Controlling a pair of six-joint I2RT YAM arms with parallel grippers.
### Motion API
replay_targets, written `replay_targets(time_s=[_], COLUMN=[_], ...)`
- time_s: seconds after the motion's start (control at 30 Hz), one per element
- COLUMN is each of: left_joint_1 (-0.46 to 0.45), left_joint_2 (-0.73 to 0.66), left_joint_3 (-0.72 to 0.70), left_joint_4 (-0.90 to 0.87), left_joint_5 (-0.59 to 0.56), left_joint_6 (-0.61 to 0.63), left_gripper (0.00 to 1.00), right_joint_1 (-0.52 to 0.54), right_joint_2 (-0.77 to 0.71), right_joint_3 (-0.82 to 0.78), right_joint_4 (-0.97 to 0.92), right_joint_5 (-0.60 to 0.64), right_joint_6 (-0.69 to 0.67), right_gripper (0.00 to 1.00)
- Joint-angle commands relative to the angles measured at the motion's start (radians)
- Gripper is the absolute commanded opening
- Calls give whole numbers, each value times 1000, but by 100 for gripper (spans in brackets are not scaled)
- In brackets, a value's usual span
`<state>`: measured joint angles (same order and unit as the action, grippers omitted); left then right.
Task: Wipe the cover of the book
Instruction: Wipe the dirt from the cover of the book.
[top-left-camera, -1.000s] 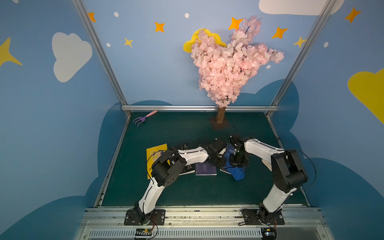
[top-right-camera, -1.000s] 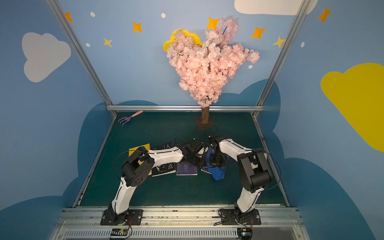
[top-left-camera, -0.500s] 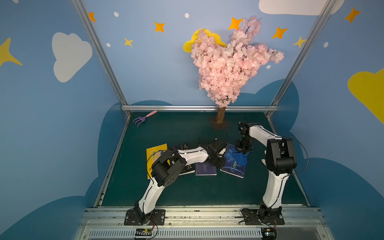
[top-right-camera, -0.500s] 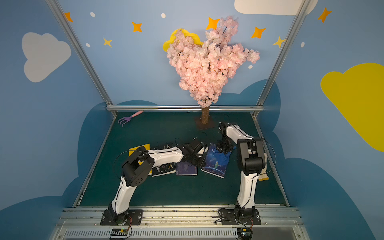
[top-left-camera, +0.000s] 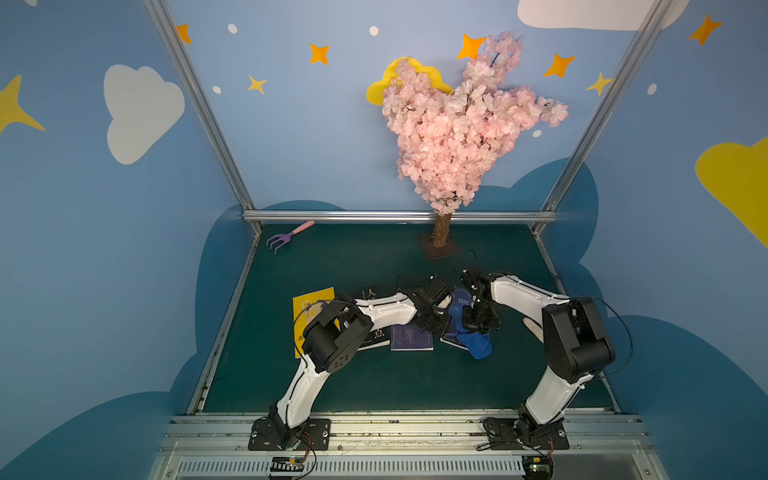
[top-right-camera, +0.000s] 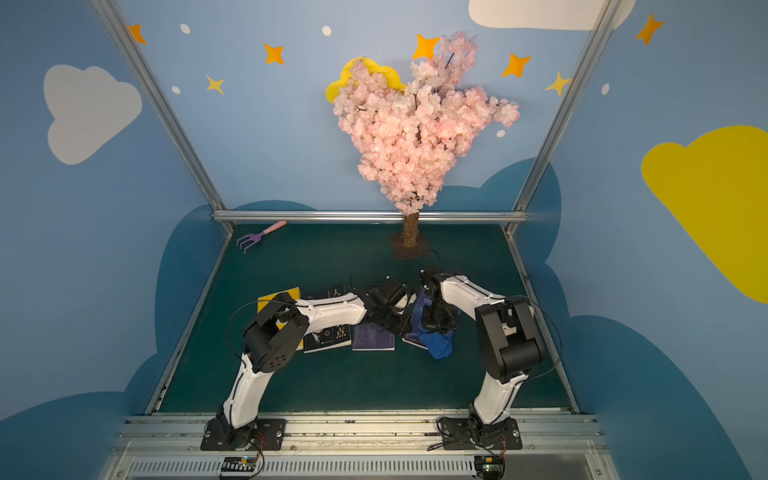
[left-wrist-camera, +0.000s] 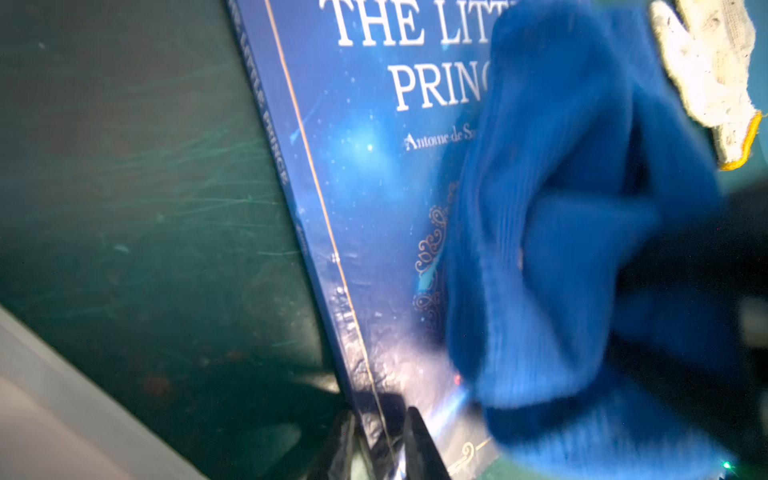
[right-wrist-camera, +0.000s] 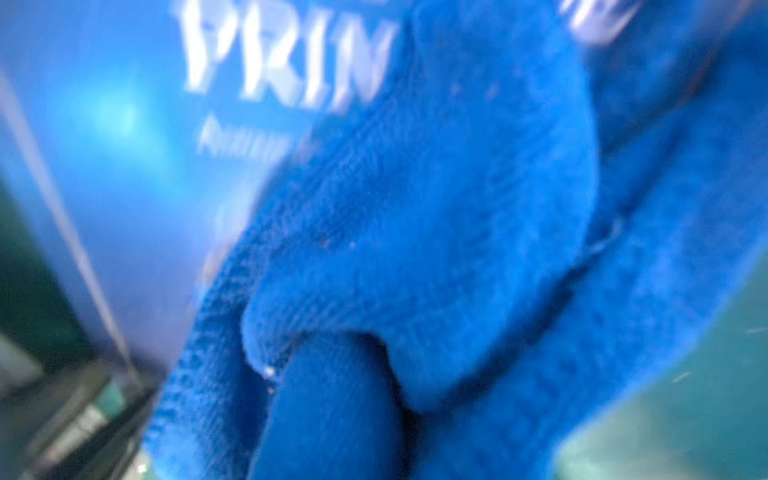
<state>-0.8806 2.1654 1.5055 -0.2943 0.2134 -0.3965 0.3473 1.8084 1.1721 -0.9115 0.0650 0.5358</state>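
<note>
Gripping a bunched blue cloth (top-left-camera: 478, 345), the right gripper (top-left-camera: 477, 330) is seen closed. The cloth is pressed onto the cover of the blue book (left-wrist-camera: 365, 187) at its near end, and part of the title is hidden by it. The spine-side corner of that book is clamped between the fingers of the left gripper (left-wrist-camera: 382, 446). The book is found on the green table (top-left-camera: 374, 386), right of centre, just beside a purple book (top-left-camera: 411, 337). A black book (top-left-camera: 376, 333) and a yellow book (top-left-camera: 309, 303) are ranged further left. A white glove (top-left-camera: 533, 328) is laid near its right side.
</note>
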Motion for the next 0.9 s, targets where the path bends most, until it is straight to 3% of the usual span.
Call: replay_targets(time_s=[0.0,0.13,0.23,0.37,0.57,0.63,0.73,0.87], left_joint_1=[-12,-13,-13,-14,-14,-14,-14,-13], left_joint_2=[56,48,44,47,48,47,44,41], left_joint_3=[-20,-25,-22,-23,-23,-23,-24,-27], left_joint_4=[-125,-126,-129,-129,-124,-124,-125,-127], left_joint_5=[35,27,27,27,37,39,38,27], left_joint_6=[-2,0,1,2,-3,-5,-3,0], left_gripper=[24,24,24,24,24,24,24,24], right_joint_1=[-87,-137,-135,-74,89,98,66,-17], right_joint_2=[107,237,276,202,-34,-70,-41,64], right_joint_3=[135,333,366,216,-117,-152,-85,87], right_joint_4=[-30,-110,-131,-71,60,77,41,-18], right_joint_5=[16,16,13,-1,-41,-44,8,-12], right_joint_6=[-28,-39,-40,-28,71,83,52,6], right_gripper=[0,0,0,0,0,0,0,0])
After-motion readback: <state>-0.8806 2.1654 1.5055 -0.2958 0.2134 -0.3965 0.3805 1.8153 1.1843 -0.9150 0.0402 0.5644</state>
